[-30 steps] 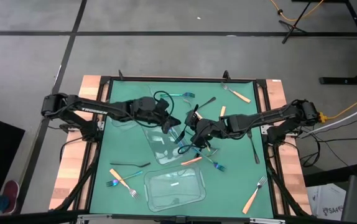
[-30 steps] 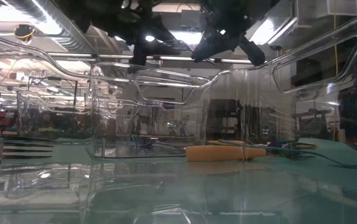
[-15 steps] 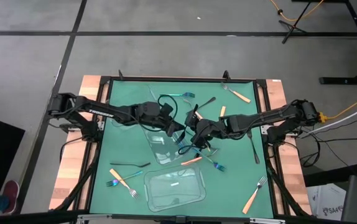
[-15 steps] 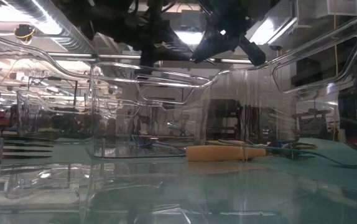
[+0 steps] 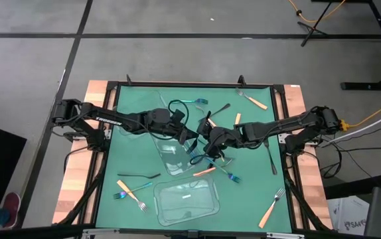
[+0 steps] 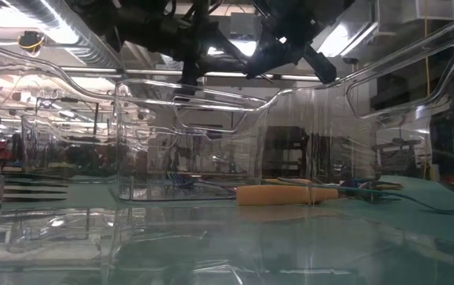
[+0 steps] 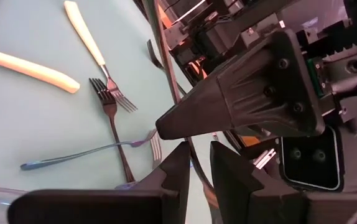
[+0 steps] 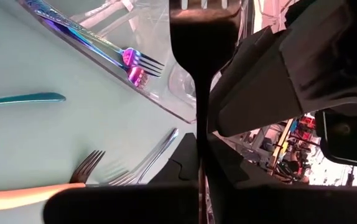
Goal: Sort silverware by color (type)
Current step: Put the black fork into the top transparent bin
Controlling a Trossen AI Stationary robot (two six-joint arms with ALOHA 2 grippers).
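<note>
My right gripper (image 5: 208, 138) is over the table's middle, shut on a black fork (image 8: 201, 37) whose tines point up out of the fingers; the fork's end also shows in the high view (image 5: 208, 122). My left gripper (image 5: 192, 139) is close beside it, above the middle clear container (image 5: 172, 154). Its fingers (image 7: 177, 163) are open by a narrow gap, and a thin dark stem (image 7: 195, 163) runs into that gap; I cannot tell whether they touch it. Iridescent forks (image 8: 135, 64) lie in the container. My right gripper pinches the black fork's slim stem (image 8: 201, 146) between its two fingers, below the tines. The fork stands out along the fingers, lifted clear of the table. The stem shows running on down between the fingers.
Another clear container (image 5: 185, 201) lies near the front edge and one (image 5: 132, 126) at the left. Loose silverware lies about: orange-handled forks (image 5: 253, 100) (image 5: 271, 208) (image 5: 130, 193), a black fork (image 5: 137, 176), a teal one (image 5: 194, 101), others (image 5: 225, 174) under my right arm.
My left gripper has gone toward the table's right edge, over the middle container, up to my right gripper and the black fork. My right gripper and the fork have kept still.
</note>
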